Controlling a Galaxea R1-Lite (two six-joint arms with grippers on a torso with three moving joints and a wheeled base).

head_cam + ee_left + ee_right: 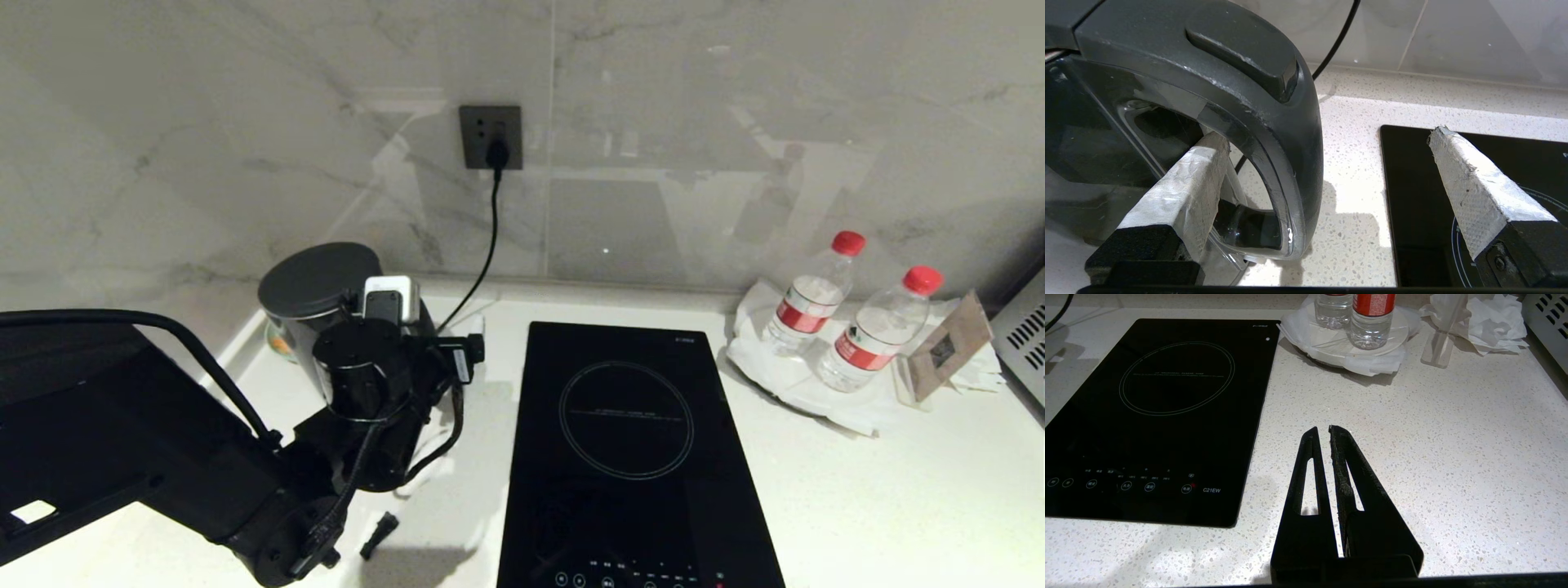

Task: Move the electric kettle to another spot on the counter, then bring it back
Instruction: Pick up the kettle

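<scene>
Head view, left to right: kettle (314, 298) at the counter's (898, 506) back-left, beside the hob (629, 457). Left gripper (1327, 163): jaws wide, one finger (1184, 192) through the handle (1286, 134), nothing gripped. Step: taking hold. Next: close, then lift straight. Right gripper (1327, 435): jaws together, empty, over bare counter.

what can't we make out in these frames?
- Head view: electric kettle body and handle, hidden behind the left hand and arm.
- Left wrist view: kettle's foot and whatever it stands on, blocked by the handle and one finger.
- Right wrist view: water bottles cut off by the frame edge.
</scene>
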